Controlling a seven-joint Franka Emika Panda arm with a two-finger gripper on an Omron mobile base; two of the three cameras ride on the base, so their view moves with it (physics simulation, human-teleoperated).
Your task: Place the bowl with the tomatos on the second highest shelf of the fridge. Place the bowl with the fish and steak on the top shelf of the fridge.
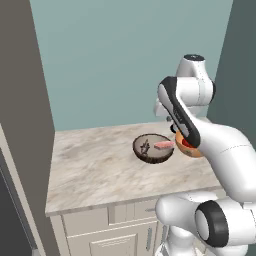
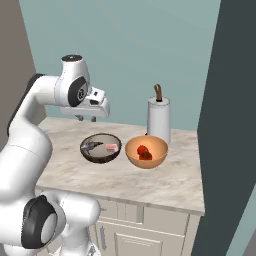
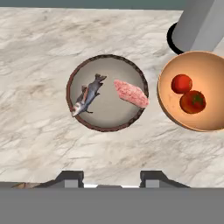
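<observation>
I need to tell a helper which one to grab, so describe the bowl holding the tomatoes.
On the marble counter, beside the white paper towel roll, sit two bowls. The bowl with the tomatoes is the glossy orange one nearest the roll; the dark brown bowl holds fish and steak.

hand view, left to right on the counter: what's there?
fish → steak (both in the dark brown bowl) → tomatos in the orange bowl.
</observation>
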